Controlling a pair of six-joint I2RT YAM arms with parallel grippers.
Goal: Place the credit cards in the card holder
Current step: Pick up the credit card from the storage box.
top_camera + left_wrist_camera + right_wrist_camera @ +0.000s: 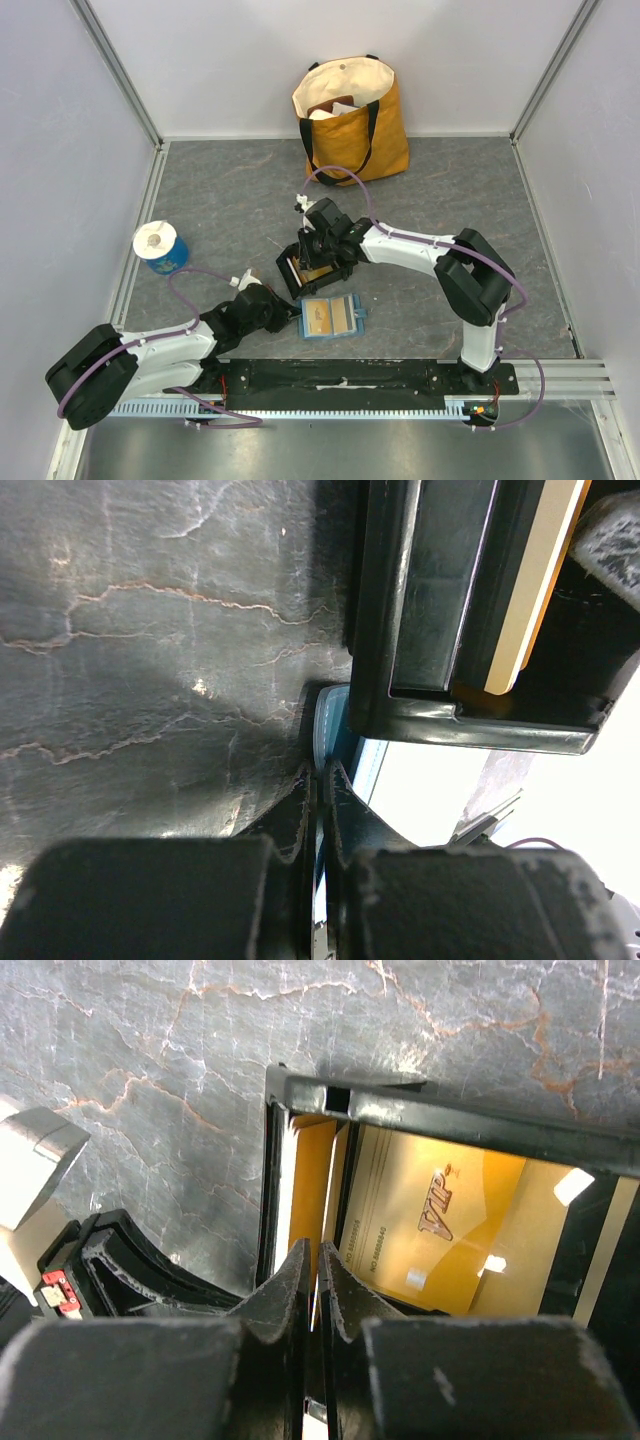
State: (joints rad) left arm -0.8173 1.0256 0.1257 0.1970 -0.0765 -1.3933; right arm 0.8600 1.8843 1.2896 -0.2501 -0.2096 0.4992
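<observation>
Now right gripper (312, 1260) is nearly closed, pinching an upright gold card (310, 1175) inside the black tray (450, 1120). Card holder (332, 317) lies open just beside the tray, toward the arm bases, edge clamped by left gripper (320, 775).

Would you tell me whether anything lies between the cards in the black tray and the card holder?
Nothing visible lies between the black tray and the card holder. Only the tray's own wall rims the credit cards, and the left gripper pinches the holder's left edge, off that path.
</observation>
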